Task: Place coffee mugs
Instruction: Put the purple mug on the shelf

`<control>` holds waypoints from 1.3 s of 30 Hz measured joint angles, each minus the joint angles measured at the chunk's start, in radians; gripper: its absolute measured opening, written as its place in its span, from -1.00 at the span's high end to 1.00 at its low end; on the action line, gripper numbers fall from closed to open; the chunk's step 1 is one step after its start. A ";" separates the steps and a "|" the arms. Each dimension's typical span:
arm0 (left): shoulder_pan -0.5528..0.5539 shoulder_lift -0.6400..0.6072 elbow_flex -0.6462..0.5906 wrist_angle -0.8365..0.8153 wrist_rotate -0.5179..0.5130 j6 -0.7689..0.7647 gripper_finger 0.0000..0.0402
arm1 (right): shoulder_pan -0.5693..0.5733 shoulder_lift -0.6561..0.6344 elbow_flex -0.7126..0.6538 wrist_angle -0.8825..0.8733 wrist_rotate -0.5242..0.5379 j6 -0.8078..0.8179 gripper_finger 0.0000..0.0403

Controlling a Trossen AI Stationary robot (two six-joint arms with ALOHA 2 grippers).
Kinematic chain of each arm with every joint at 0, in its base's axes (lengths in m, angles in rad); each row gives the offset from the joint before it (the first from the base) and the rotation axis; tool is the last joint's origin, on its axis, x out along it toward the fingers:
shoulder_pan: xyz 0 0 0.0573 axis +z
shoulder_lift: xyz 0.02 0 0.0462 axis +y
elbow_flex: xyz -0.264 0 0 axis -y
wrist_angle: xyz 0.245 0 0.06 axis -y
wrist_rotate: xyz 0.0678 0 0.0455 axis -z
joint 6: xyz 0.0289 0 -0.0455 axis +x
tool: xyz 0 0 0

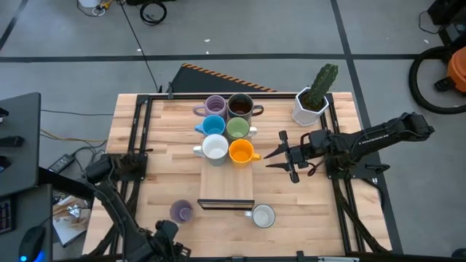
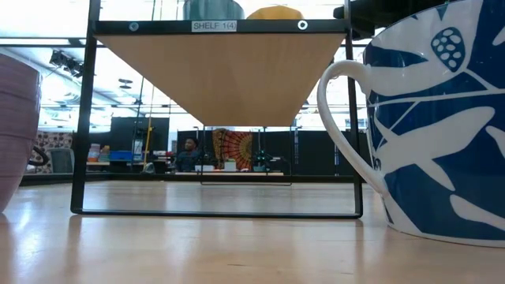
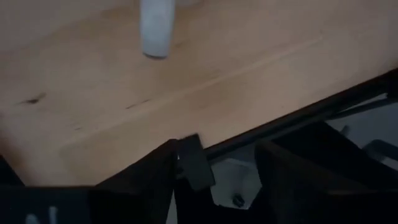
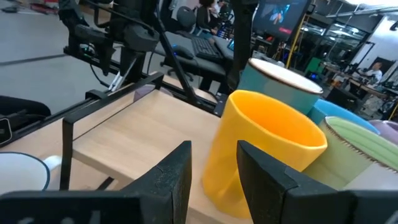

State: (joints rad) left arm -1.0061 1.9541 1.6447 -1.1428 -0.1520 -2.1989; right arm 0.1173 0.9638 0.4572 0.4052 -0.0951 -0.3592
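Six mugs stand in two rows on a raised wooden shelf (image 1: 226,185): purple (image 1: 215,105), dark brown (image 1: 240,107), blue (image 1: 213,125), green (image 1: 237,129), white (image 1: 215,148) and orange (image 1: 241,151). On the table near the front edge stand a second purple mug (image 1: 181,212) and a white mug (image 1: 263,216) with a blue pattern (image 2: 442,118). My right gripper (image 1: 266,160) is open, level, just right of the orange mug (image 4: 267,149), its fingers apart from it. My left gripper (image 3: 217,186) is moving, part open, at the table's near left corner.
A white faceted pot with a green cactus (image 1: 312,105) stands at the far right corner, behind my right arm. The shelf's black frame (image 2: 83,118) stands on the table's middle. Bare wood lies to the left and right of the shelf.
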 joint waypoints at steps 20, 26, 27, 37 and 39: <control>0.003 0.040 0.000 -0.230 0.007 0.170 -0.26 | 0.000 0.000 0.000 -0.002 -0.033 0.024 0.34; 0.006 -0.022 0.000 -0.229 0.126 0.248 -0.25 | 0.001 0.000 0.000 -0.003 -0.037 0.047 0.34; 0.006 -0.040 0.000 -0.233 0.135 0.248 -0.24 | 0.001 0.000 0.000 -0.003 -0.037 0.050 0.34; 0.006 -0.239 -0.005 -0.429 -0.026 0.233 -0.02 | 0.001 0.000 0.000 -0.005 -0.039 0.053 0.34; 0.004 -0.284 -0.051 -0.419 -0.053 0.237 0.03 | 0.001 0.000 0.000 -0.008 -0.039 0.052 0.34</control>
State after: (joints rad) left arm -1.0019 1.6700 1.5939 -1.5619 -0.2052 -1.9618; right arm 0.1181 0.9638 0.4572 0.3968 -0.1338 -0.3074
